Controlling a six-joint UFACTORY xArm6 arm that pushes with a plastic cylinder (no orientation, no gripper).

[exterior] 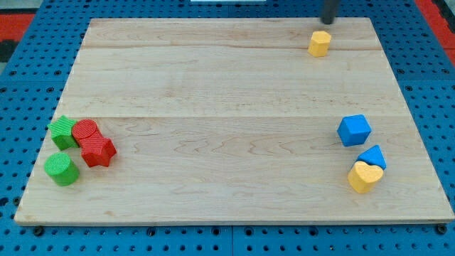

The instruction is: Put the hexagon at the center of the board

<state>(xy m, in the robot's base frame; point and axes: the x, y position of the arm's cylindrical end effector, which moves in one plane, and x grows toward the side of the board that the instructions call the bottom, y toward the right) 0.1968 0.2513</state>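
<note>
The yellow hexagon (320, 43) sits near the view's top, right of the middle, on the wooden board (227, 107). My tip (329, 22) is at the board's top edge, just above and slightly right of the hexagon, with a small gap between them. The rod runs out of the view's top.
A blue cube (354, 131), a blue triangle (372, 156) and a yellow heart (365, 177) lie at the right. A green star (64, 131), a red cylinder (85, 131), a red star (98, 151) and a green cylinder (62, 169) cluster at the left.
</note>
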